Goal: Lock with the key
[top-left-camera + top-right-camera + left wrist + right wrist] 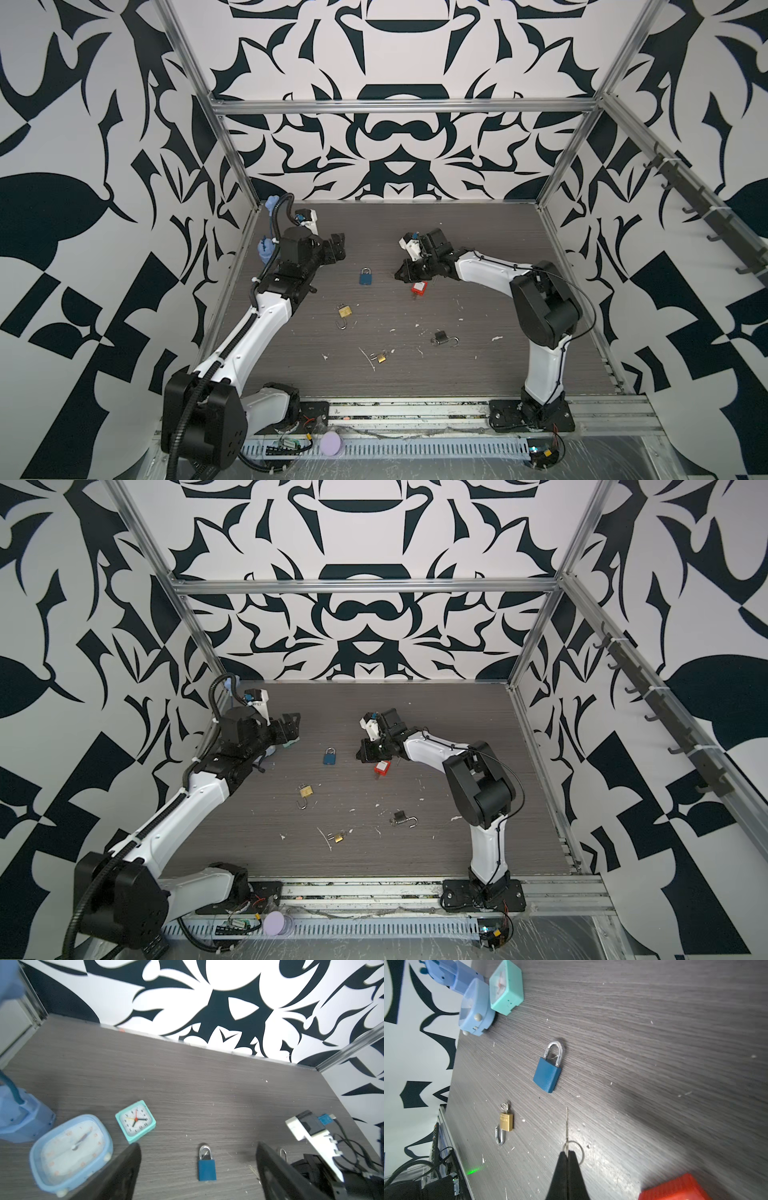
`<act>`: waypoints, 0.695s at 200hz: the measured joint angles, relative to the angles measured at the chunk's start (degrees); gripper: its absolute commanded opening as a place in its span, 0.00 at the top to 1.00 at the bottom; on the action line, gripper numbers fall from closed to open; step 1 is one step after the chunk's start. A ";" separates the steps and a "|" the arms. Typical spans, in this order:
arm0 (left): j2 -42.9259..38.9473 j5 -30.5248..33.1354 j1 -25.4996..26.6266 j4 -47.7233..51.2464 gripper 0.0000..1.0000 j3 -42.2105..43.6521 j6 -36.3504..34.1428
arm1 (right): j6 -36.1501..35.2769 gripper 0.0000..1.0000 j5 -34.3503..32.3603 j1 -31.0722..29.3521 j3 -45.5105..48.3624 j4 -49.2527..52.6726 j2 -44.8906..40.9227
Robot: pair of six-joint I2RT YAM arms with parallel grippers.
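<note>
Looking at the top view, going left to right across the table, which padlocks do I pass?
In a top view: large brass lock → blue lock → small brass lock → red lock → black lock.

A padlock [365, 277] lies on the table [478, 374] between the left pincer [337, 248] and the right pincer [567, 1152].

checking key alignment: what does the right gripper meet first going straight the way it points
Likely the blue padlock, near its edge; the held key might just slip past, depth unclear.
</note>
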State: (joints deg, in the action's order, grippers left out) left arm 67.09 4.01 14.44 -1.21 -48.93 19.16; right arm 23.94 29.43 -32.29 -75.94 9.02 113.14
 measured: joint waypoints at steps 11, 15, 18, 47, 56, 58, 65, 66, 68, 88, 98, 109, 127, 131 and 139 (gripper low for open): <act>-1.38 0.00 -0.98 -0.98 0.02 1.64 -0.96 | 0.00 1.00 0.04 -0.31 -1.92 0.94 2.19; -1.64 0.00 -1.22 -1.27 0.01 2.08 -1.03 | -0.02 1.00 0.02 -0.42 -2.60 1.25 2.93; -1.88 0.02 -1.44 -1.51 0.00 2.40 -1.25 | 0.00 1.00 0.09 -0.48 -3.10 1.46 3.50; -3.30 0.07 -2.45 -2.82 0.01 5.14 -2.08 | 0.00 1.00 0.31 -1.07 -8.35 3.48 8.61; -3.39 0.04 -2.49 -2.86 0.01 5.49 -2.21 | -0.02 1.00 0.35 -1.16 -9.81 3.93 9.92; -3.39 0.04 -2.49 -2.86 0.01 5.51 -2.27 | 0.00 1.00 0.35 -1.20 -10.14 4.02 10.19; -3.39 0.02 -2.49 -2.89 0.01 5.53 -2.32 | 0.00 1.00 0.37 -1.20 -10.99 4.24 10.99; -3.39 0.02 -2.49 -2.89 0.01 5.53 -2.34 | 0.00 1.00 0.37 -1.20 -11.19 4.28 11.15; -3.39 0.02 -2.49 -2.91 0.01 5.53 -2.36 | 0.00 1.00 0.37 -1.20 -11.37 4.33 11.32; -3.39 0.02 -2.49 -3.28 0.01 5.53 -2.56 | 0.11 1.00 0.61 -1.20 -13.38 4.90 13.09; -3.39 -0.02 -2.49 -3.34 0.01 5.53 -2.67 | 0.15 1.00 0.90 -1.20 -14.40 4.96 13.84; -3.37 -0.13 -2.49 -3.45 0.01 5.53 -2.71 | 0.17 1.00 1.03 -1.25 -15.45 5.01 14.56; -3.21 -0.28 -2.49 -3.69 0.01 5.53 -2.71 | 0.20 1.00 1.29 -1.31 -16.92 5.38 15.52; -3.15 -0.37 -2.49 -3.72 0.01 5.53 -2.71 | 0.20 1.00 1.36 -1.31 -17.16 5.46 15.65; -3.04 -0.44 -2.49 -3.72 0.01 5.53 -2.71 | 0.20 1.00 1.44 -1.33 -17.77 5.77 16.02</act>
State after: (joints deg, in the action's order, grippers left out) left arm 64.05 3.57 11.94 -4.93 -43.40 16.45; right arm 24.14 30.87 -33.63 -93.71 14.79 129.16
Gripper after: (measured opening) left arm 0.992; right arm 0.047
